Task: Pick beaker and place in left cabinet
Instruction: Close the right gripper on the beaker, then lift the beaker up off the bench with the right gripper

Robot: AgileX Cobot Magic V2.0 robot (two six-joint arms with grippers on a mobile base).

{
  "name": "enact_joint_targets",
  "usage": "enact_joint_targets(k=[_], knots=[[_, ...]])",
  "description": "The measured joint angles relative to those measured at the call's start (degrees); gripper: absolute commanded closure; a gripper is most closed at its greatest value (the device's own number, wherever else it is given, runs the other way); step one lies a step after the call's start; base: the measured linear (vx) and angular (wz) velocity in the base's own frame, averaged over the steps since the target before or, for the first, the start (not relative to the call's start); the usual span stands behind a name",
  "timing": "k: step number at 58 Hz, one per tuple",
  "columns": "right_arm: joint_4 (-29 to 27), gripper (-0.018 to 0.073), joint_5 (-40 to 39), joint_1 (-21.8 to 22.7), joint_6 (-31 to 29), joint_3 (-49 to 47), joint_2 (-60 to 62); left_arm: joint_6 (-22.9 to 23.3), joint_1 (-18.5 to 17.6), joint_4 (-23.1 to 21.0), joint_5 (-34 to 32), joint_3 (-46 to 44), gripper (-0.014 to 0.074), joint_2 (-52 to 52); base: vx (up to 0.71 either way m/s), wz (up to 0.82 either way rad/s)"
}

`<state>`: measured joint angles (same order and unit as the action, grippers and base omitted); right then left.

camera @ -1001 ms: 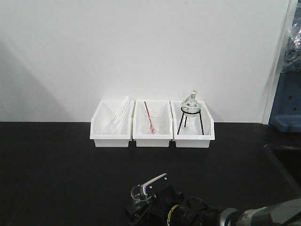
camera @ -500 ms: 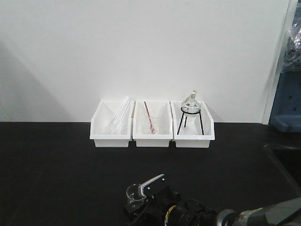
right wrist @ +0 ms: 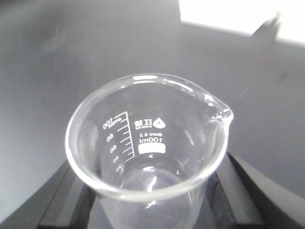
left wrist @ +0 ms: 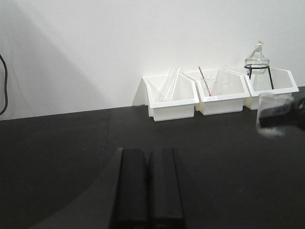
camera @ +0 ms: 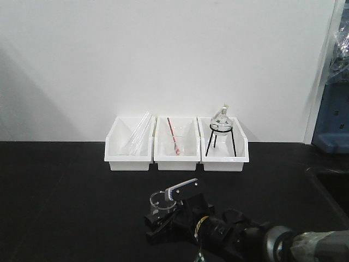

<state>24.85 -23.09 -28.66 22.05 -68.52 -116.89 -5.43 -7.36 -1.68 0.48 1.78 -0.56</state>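
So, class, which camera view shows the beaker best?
The right wrist view: the beaker fills the frame, spout and printed scale readable, held in the right pincer. The front view shows it small; the left wrist view, only a blur at the right edge.

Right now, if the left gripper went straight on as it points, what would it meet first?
Probably the leftmost white plastic bin holding long clear glass tubes; depth is unclear.
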Motion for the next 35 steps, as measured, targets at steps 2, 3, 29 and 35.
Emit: enact_joint_targets(k=[2, 3, 29, 35], knots=[[0.42, 0.0568, 1.78, 0.0, 0.06, 0.0, 1.43, 0.0, 0.0, 0.0, 0.0, 0.0, 0.0595, 0.0, 0.0, 0.0], [0.68, 0.0568, 2.44, 0.0, 0.11, 0.0, 2.48, 0.0, 0.0, 0.0, 0.0, 0.0, 0.0595, 0.0, 0.0, 0.0], [1.15, 0.0568, 15.43, 0.0, 4.16, -0.29, 21.15, 0.0, 0.0, 0.0, 0.0, 0.0, 0.0595, 0.0, 0.0, 0.0], [1.15, 0.0568, 21.1, 0.0, 5.39, -2.12, 24.05, 0.0, 0.0, 0.0, 0.0, 0.0, 0.0595, 0.0, 0.0, 0.0]])
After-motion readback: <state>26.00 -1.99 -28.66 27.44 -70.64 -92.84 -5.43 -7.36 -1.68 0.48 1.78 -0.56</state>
